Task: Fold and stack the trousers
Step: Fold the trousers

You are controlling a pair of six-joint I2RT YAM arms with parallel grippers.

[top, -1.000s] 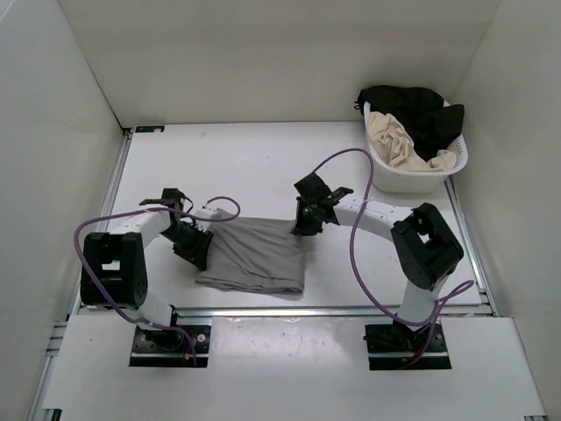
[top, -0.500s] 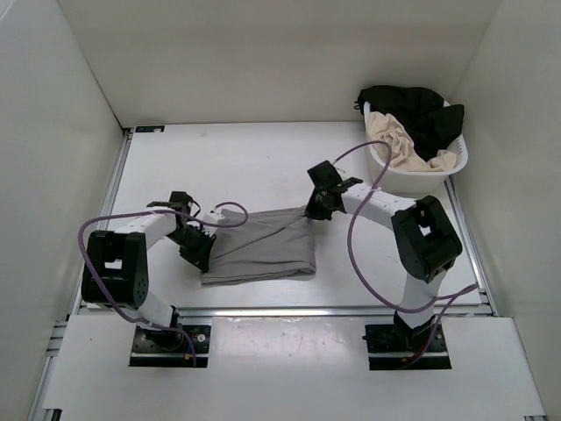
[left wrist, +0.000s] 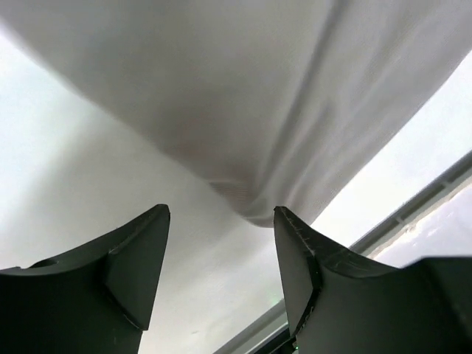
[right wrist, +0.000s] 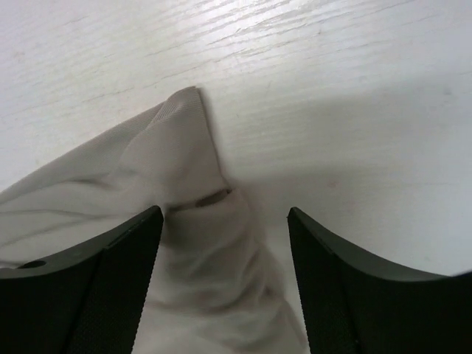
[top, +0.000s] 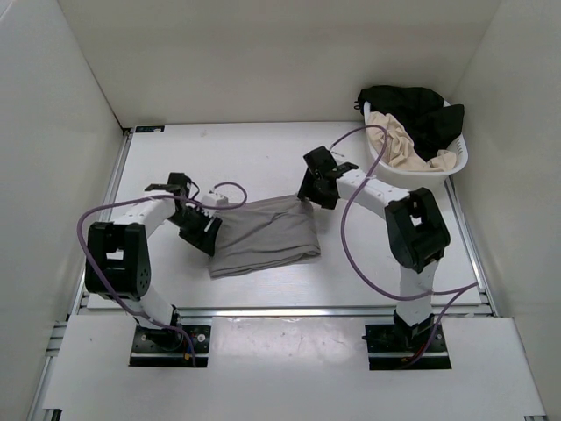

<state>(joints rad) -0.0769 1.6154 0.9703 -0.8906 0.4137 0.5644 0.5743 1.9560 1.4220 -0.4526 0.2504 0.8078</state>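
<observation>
The grey trousers [top: 265, 235] lie folded into a compact rectangle on the white table, between the two arms. My left gripper [top: 207, 232] sits at their left edge, open; in the left wrist view the cloth [left wrist: 243, 96] hangs just beyond my spread fingertips [left wrist: 155, 221], untouched. My right gripper [top: 311, 190] hovers at the fold's far right corner, open as well. In the right wrist view the corner of the trousers [right wrist: 188, 147] lies flat on the table between my parted fingers [right wrist: 147, 228], with nothing pinched.
A white laundry basket [top: 443, 167] at the back right holds a cream garment [top: 396, 140] and a black garment [top: 419, 110]. White walls enclose the table on three sides. A metal rail [top: 280, 309] runs along the near edge.
Both grippers dragged the folded trousers slightly right and away from the near edge, then let go; their jaws now stand open. The right gripper moved toward the back.
</observation>
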